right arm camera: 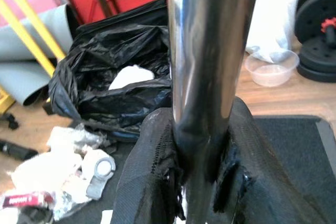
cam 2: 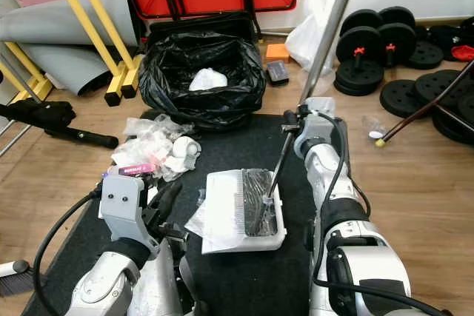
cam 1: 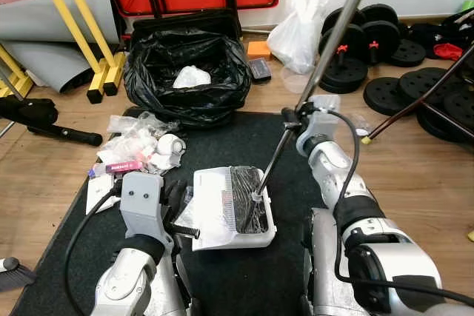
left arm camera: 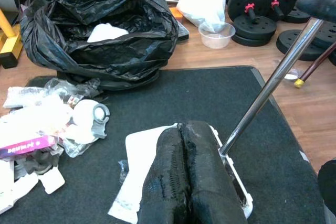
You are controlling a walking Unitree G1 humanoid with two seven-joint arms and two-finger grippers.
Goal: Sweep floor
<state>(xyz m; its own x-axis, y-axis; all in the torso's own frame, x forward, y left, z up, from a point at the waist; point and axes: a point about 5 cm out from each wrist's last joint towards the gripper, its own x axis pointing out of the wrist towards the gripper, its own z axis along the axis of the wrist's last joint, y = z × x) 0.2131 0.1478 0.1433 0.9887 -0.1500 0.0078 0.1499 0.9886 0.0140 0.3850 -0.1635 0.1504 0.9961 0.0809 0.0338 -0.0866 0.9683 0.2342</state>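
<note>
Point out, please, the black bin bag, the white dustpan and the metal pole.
black bin bag (cam 1: 159, 72), left eye view, on its crinkled left wall.
white dustpan (cam 1: 211, 212), left eye view, on its flat tray.
metal pole (cam 1: 337, 35), left eye view, on the shaft.

Bright, even light; sharp frames

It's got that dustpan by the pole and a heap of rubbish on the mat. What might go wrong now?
The right gripper clamps only the metal pole, so the white dustpan could twist or tip. The litter pile lies off to the left of the pan, so a clumsy push might scatter it instead. The left gripper hovers close over the pan and may bump it.
</note>
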